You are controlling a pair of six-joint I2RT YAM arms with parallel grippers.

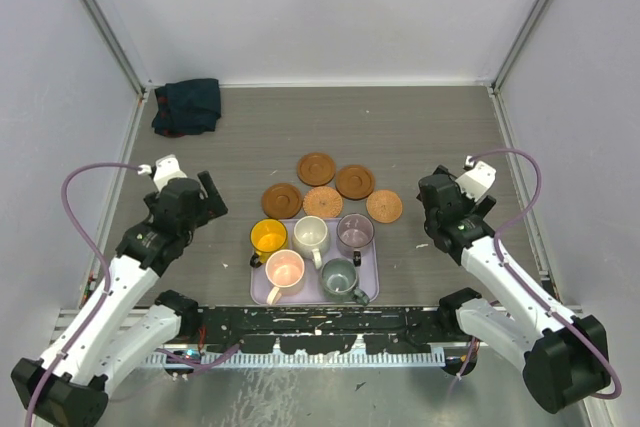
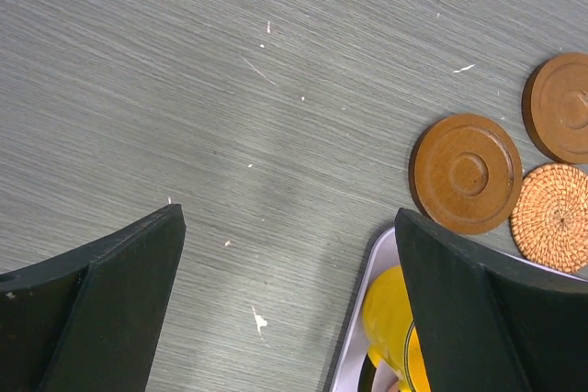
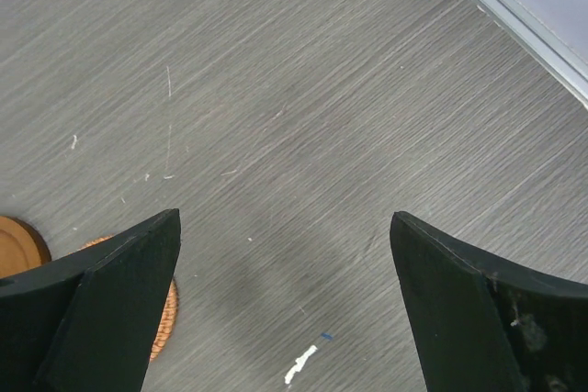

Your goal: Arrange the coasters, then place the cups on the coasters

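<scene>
Top external view: five coasters (image 1: 322, 202) clustered just beyond tray (image 1: 313, 290); five cups (image 1: 311, 235) inside tray, none placed. Flanking tray, left gripper (image 1: 213, 199) and right gripper (image 1: 428, 209): jaws apart, empty.

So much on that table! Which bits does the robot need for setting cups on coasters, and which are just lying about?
For the job: three dark brown wooden round coasters, two orange-tan woven round coasters; yellow handled mug, cream mug, purple-grey mug, pink mug, grey-green mug.
Lying about: lilac rectangular tray under the mugs; crumpled dark teal cloth, far left corner.
</scene>
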